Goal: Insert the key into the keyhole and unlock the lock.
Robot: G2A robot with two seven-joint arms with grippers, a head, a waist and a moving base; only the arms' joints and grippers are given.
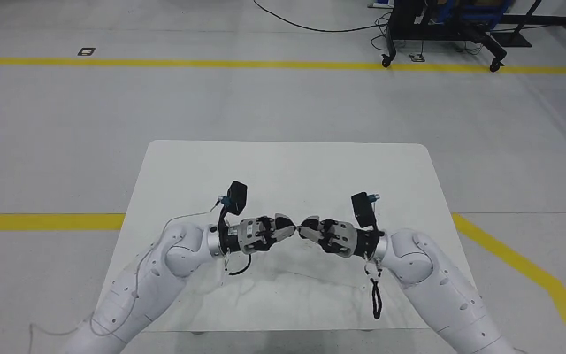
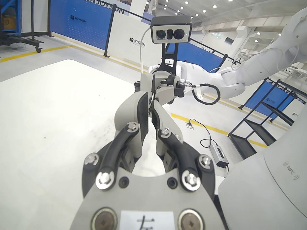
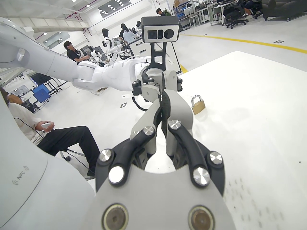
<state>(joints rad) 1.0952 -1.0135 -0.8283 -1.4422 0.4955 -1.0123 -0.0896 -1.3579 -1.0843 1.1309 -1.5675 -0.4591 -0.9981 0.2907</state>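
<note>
My two grippers meet tip to tip above the middle of the white table (image 1: 292, 168), a little toward its near edge. The left gripper (image 2: 150, 100) is shut, and a small silvery piece that looks like the key (image 2: 151, 96) shows at its fingertips. Facing it, the right gripper (image 3: 163, 98) is shut with its pads pressed together. Whether it also grips the key is hidden. A brass padlock (image 3: 198, 105) with a closed silver shackle sits on the table just beside the left gripper, apart from both. From above, the left gripper (image 1: 287, 227) and right gripper (image 1: 309, 227) touch.
The table's far half (image 1: 292, 164) is bare white surface. Black cable loops (image 1: 376, 296) hang from the right wrist near the front edge. A black metal rack (image 2: 259, 132) and a power brick (image 2: 218, 155) stand on the floor off the table's right side.
</note>
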